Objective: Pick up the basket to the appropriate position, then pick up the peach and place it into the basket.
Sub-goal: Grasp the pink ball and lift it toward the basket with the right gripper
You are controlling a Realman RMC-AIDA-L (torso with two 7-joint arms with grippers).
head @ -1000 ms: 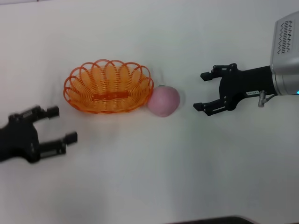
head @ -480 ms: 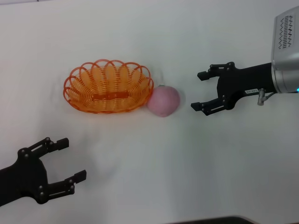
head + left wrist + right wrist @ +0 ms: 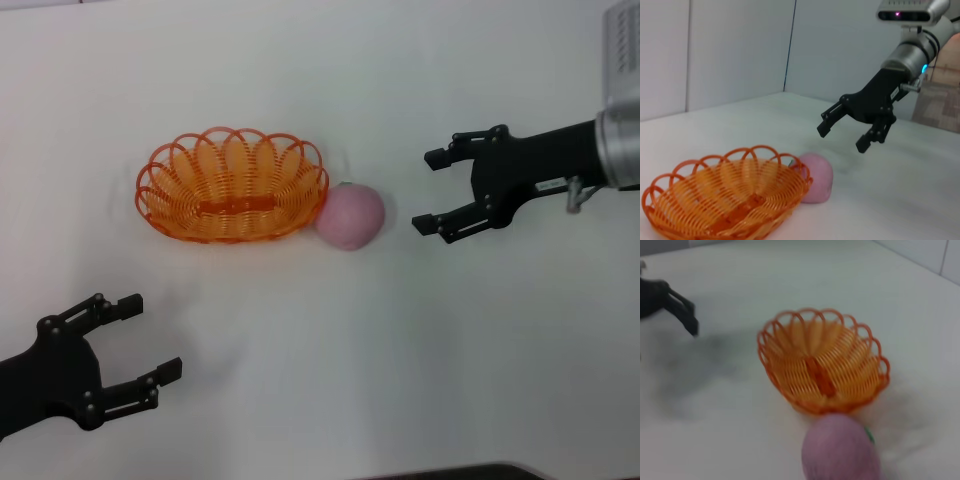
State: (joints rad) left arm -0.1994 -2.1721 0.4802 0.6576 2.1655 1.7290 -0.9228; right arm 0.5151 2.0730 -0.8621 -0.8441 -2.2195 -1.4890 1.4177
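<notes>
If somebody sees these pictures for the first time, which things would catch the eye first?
Probably the orange wire basket, empty on the white table, with the pink peach against its right end. Next, the two open black claws: the right claw facing the peach from the right, apart from it, the left claw nearer the robot at front left.

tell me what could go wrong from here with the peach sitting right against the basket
The peach touches the basket rim, so lifting the basket may roll it away. The open right claw, level with the peach, could nudge it into the light basket while closing. The open left claw is far from both, so no support there.
</notes>
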